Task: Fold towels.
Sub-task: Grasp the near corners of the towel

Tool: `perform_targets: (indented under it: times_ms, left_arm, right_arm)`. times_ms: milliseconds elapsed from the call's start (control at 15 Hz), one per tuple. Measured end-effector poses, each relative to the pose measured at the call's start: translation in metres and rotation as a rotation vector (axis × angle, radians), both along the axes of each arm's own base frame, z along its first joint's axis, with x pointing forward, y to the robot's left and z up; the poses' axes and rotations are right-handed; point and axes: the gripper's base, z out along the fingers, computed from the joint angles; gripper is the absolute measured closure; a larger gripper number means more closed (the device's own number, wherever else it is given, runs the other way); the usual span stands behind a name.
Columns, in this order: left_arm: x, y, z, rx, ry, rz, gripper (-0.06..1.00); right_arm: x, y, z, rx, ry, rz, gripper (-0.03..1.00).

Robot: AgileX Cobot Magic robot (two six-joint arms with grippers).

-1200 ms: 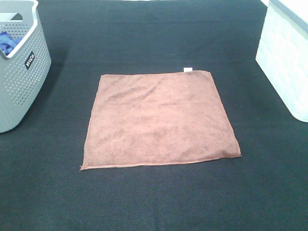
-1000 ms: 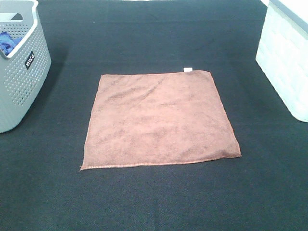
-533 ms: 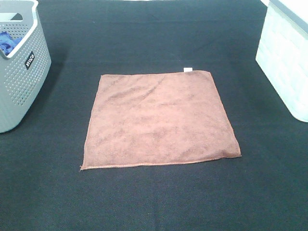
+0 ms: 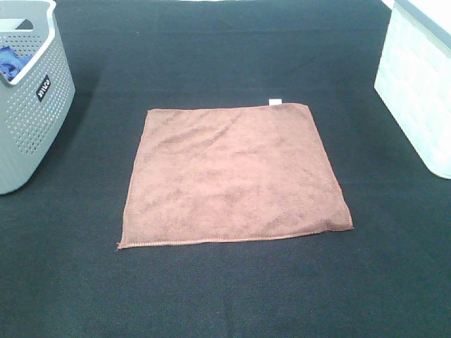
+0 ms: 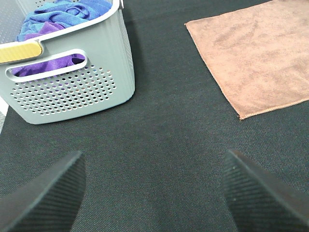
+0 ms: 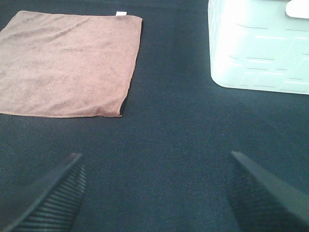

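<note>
A brown towel (image 4: 232, 176) lies spread flat on the black table, with a small white tag (image 4: 275, 102) at its far right corner. It also shows in the left wrist view (image 5: 256, 53) and the right wrist view (image 6: 67, 63). My left gripper (image 5: 154, 193) is open and empty over bare table, off the towel's near left corner. My right gripper (image 6: 154, 193) is open and empty over bare table, off the towel's near right corner. Neither gripper shows in the exterior view.
A grey perforated basket (image 4: 28, 105) stands at the far left and holds blue and purple towels (image 5: 58, 19). A white bin (image 4: 419, 84) stands at the far right; it also shows in the right wrist view (image 6: 260, 48).
</note>
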Motion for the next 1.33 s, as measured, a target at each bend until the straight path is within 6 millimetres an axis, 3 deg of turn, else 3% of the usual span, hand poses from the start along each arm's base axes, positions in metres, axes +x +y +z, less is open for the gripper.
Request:
perform_targets:
  times_ms: [1333]
  left_arm:
    - [0.0, 0.0, 0.0, 0.0, 0.0, 0.0, 0.2]
  right_arm:
    - [0.0, 0.0, 0.0, 0.0, 0.0, 0.0, 0.21]
